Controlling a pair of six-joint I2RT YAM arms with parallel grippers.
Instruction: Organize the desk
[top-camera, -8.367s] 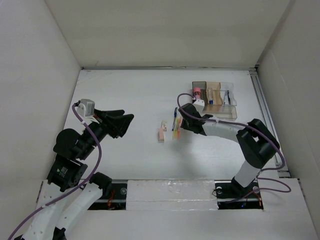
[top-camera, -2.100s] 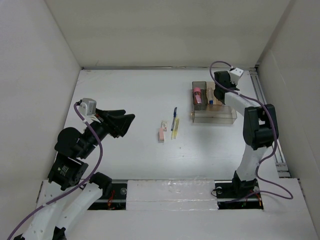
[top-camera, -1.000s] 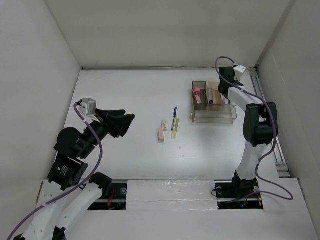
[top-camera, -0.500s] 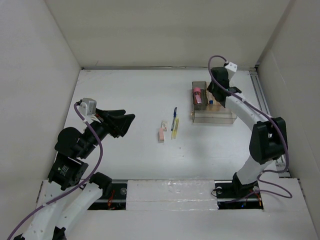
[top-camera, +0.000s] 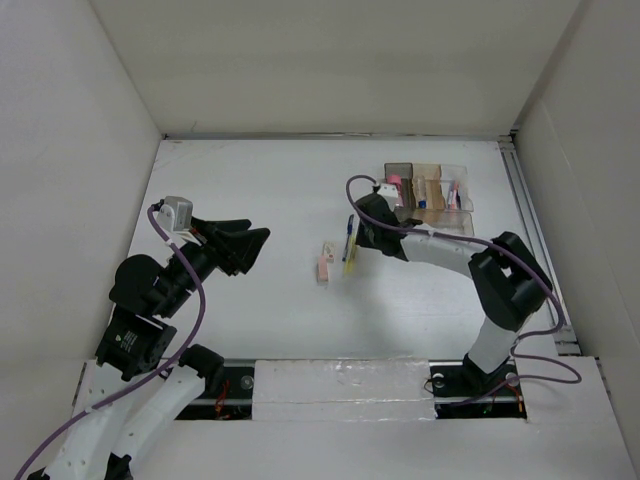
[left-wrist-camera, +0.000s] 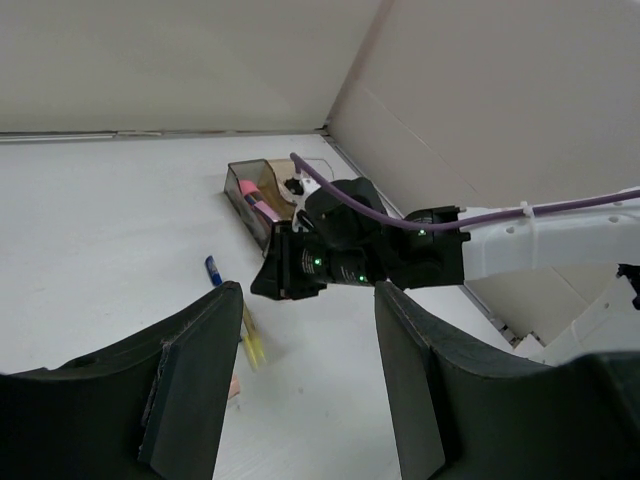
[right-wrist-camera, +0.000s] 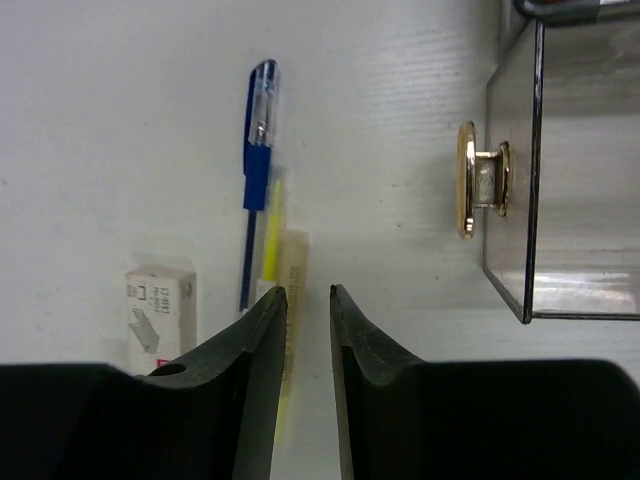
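The white desk (top-camera: 250, 190) holds a blue pen (top-camera: 349, 228), a yellow pen (top-camera: 349, 266) and a small pink-and-white box (top-camera: 324, 263) near its middle. My right gripper (top-camera: 355, 248) hovers just over the pens. In the right wrist view its jaws (right-wrist-camera: 308, 290) stand narrowly open and empty, above a pale stick (right-wrist-camera: 294, 262) beside the yellow pen (right-wrist-camera: 271, 215), the blue pen (right-wrist-camera: 258, 140) and the box (right-wrist-camera: 160, 310). My left gripper (top-camera: 255, 243) is half open and empty, raised at the desk's left (left-wrist-camera: 308, 290).
A clear compartmented tray (top-camera: 430, 190) with small items stands at the back right; its wall and a gold knob (right-wrist-camera: 478, 180) show close to my right fingers. A metal rail (top-camera: 527, 215) runs along the desk's right edge. White walls enclose three sides.
My right gripper has swung from above the tray at the back right down and left to the pens. The left arm has not moved.
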